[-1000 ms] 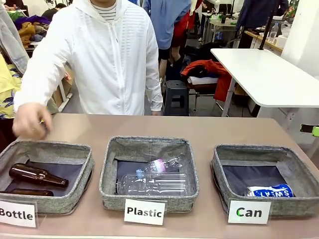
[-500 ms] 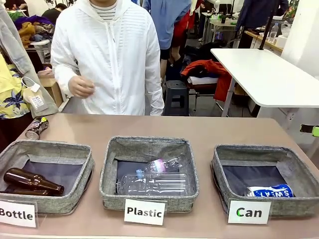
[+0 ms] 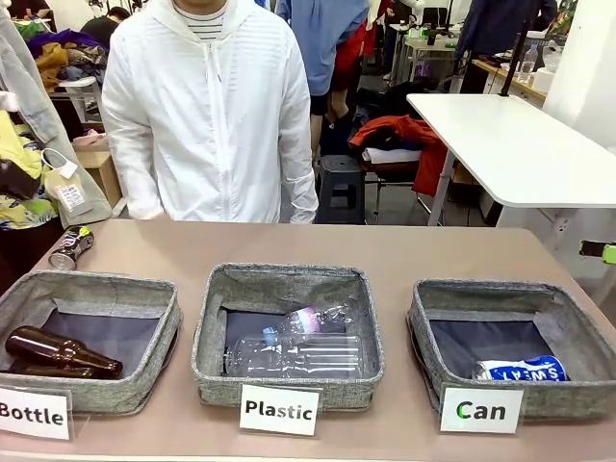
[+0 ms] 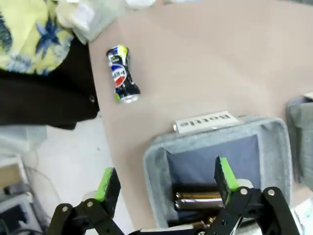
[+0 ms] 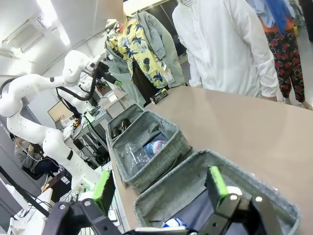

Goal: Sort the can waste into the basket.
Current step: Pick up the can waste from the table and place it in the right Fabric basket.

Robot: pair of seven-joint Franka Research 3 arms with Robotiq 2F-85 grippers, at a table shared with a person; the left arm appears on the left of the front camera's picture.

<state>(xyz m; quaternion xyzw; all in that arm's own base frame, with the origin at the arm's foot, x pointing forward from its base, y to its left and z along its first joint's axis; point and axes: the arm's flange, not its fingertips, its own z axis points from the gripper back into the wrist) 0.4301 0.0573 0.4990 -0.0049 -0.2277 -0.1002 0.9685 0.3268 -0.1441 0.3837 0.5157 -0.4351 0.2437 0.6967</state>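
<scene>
A crushed dark can (image 3: 71,246) with red-blue-yellow marks lies on the table at the far left, behind the "Bottle" basket. In the left wrist view this can (image 4: 122,74) is well ahead of my left gripper (image 4: 166,178), which hangs open above the "Bottle" basket with nothing between its fingers. A blue and white can (image 3: 521,370) lies in the front of the grey "Can" basket (image 3: 510,294) at the right. My right gripper (image 5: 159,182) is open and empty above that basket (image 5: 195,181), whose blue can (image 5: 176,223) shows just below it.
The "Bottle" basket (image 3: 87,289) holds brown glass bottles (image 3: 60,352). The "Plastic" basket (image 3: 289,279) in the middle holds clear plastic bottles (image 3: 298,351). White labels stand along the front edge. A person in a white jacket (image 3: 207,106) stands at the far side, arms down.
The person's hand left the crushed can on the table at the far left and drew back to the body. A brown bottle in the "Bottle" basket shifted forward.
</scene>
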